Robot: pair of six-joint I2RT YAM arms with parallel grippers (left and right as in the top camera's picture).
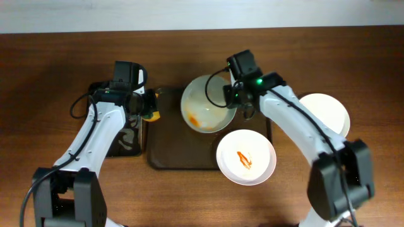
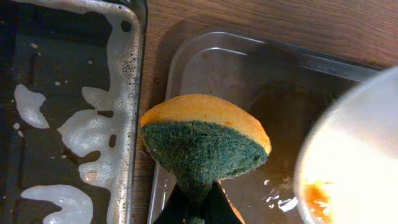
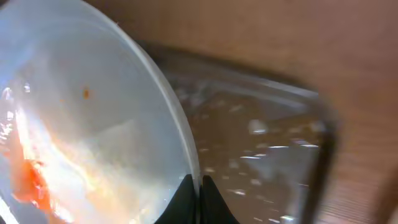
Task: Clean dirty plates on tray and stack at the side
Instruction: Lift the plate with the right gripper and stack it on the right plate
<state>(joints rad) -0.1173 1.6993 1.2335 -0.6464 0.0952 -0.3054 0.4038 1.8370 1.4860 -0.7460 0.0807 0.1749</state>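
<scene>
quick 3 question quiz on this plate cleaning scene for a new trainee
1. True or false: the left jaws are shut on a sponge.
2. The right jaws pinch a white plate: A) at its rim B) at its centre C) nowhere
3. Fill in: the clean white plate lies on the ____, right of the brown tray.
Key: 1 true; 2 A; 3 table.
</scene>
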